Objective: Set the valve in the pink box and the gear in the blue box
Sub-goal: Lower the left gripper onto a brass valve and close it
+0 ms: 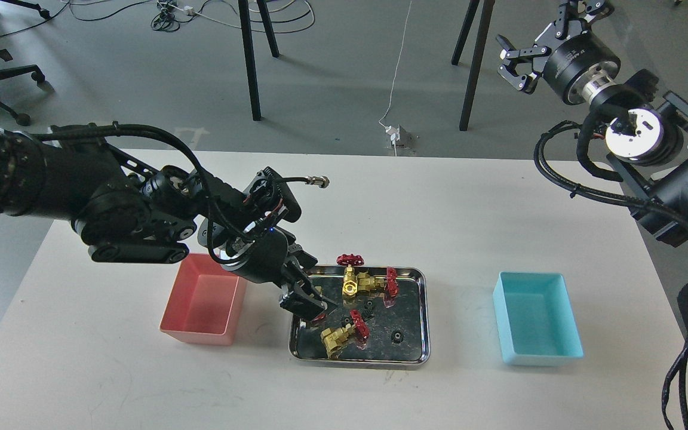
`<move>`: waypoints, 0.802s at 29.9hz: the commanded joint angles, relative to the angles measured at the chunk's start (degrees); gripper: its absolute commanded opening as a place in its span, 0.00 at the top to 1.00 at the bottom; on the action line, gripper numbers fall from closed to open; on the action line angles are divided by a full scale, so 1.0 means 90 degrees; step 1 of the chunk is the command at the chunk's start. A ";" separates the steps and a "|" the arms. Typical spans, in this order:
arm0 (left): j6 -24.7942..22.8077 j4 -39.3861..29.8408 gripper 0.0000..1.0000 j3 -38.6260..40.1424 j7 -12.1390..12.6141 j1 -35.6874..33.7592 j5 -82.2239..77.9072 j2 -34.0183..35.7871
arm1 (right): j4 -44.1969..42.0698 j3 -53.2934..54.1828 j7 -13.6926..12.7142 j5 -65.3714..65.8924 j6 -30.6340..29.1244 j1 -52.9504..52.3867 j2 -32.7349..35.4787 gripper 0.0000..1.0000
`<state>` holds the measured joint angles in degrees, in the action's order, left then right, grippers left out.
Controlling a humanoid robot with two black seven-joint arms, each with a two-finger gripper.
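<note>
A steel tray (423,316) in the middle of the table holds brass valves with red handwheels: one upright at the back (351,285), one beside it (375,282), one at the front (337,338). The valve on the tray's left is almost hidden under my left gripper (307,303); only a bit of red shows below the fingers. The gripper is low over that valve, and I can make out its dark fingers. Tiny black gears lie at the front right (398,337) and centre (369,310). The pink box (200,301) and blue box (535,325) are empty. My right gripper (512,64) is open, high at the back right.
The left arm's forearm and wrist hang over the pink box's back right corner. The right arm's links and cables stand along the table's right edge. Dark stand legs and cables are on the floor behind the table.
</note>
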<state>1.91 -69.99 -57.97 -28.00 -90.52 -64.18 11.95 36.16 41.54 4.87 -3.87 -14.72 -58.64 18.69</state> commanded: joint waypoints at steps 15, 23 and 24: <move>0.0364 0.1390 0.05 0.0045 0.0000 0.1249 -0.0437 -0.0166 | 0.0035 -0.0026 -0.0013 -0.0009 -0.0034 0.0344 0.0032 0.00; 0.0374 0.1507 0.26 0.0045 0.0000 0.1328 -0.0438 -0.0253 | 0.0025 -0.0016 -0.0004 -0.0009 -0.0034 0.0412 0.0062 0.00; 0.0403 0.1546 0.29 0.0045 0.0000 0.1337 -0.0438 -0.0263 | 0.0035 -0.0016 -0.0004 -0.0009 -0.0034 0.0441 0.0062 0.00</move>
<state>5.20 -56.75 -57.57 -28.00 -78.68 -68.11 9.81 36.46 41.40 4.79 -3.96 -15.03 -55.23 19.20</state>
